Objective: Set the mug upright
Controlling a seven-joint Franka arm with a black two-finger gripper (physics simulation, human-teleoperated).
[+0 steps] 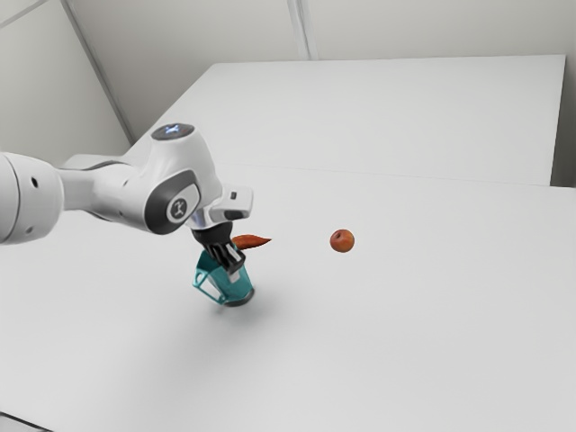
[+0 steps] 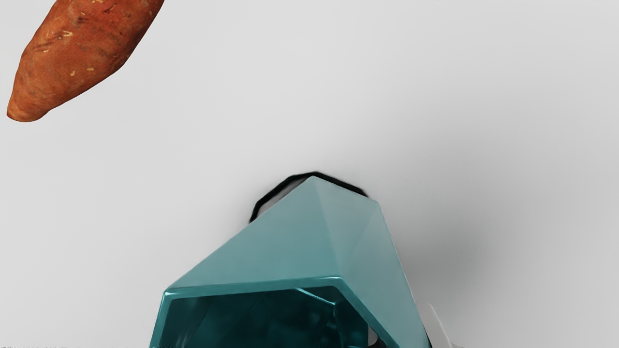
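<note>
Right at the gripper (image 1: 235, 265), I can't tell how far apart the fingers stand, or whether they have hold of anything. They're down at the teal mug (image 1: 238, 288), which leans at a tilt, dark base low by the white table (image 1: 387, 351), open mouth angled up toward the hand. Near the mug, here's the sweet potato (image 1: 253, 241), lying behind the gripper in the exterior view. And farther toward the exterior view's right, a round orange-red fruit (image 1: 342, 240) sits well apart.

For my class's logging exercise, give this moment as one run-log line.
gripper shut on teal mug | mug tilted, not upright | sweet potato, round orange-red item on table
</note>
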